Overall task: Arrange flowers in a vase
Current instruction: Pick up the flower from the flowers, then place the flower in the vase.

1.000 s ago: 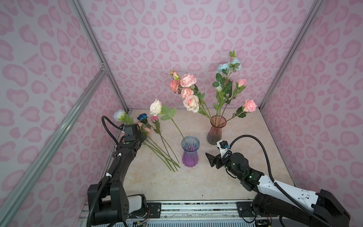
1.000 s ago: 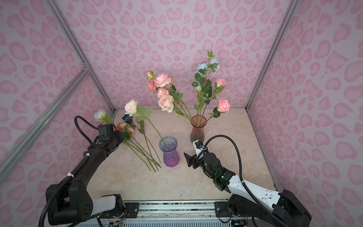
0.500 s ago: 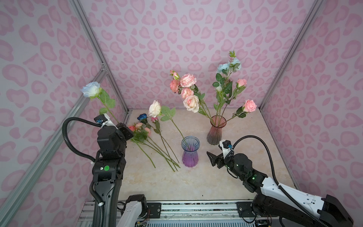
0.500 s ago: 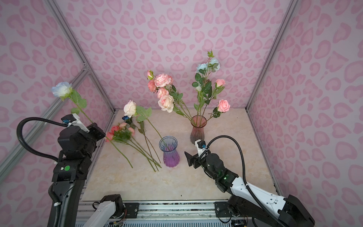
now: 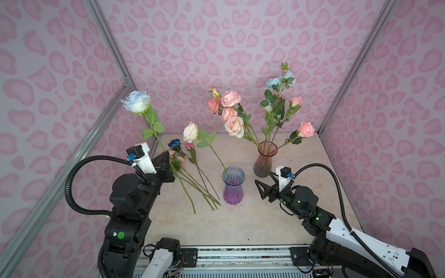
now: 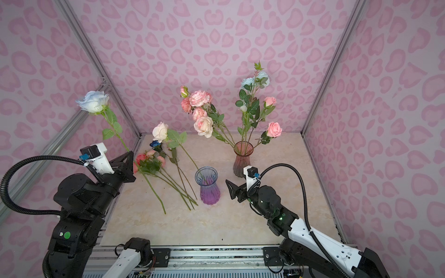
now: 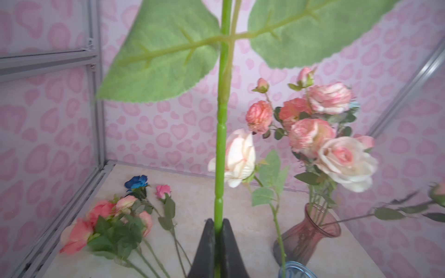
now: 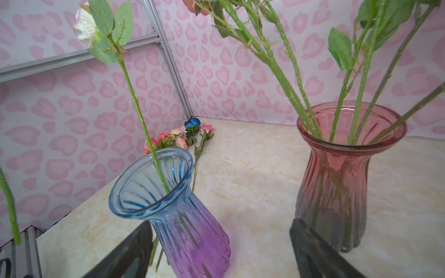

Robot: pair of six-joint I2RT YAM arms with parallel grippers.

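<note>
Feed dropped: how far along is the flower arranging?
Done: red ribbed glass vase holds several stems; blue-to-purple glass vase holds one cream rose. In hand: left gripper shut on a raised pale blue rose; right gripper open, empty. Left: loose coral, pink and dark blue flowers on the table.

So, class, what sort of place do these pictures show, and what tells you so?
Probably a robot test booth, not a home or shop: pink-patterned wall panels on an aluminium frame, and a left arm and right arm at a front rail by a marble-look tabletop.
</note>
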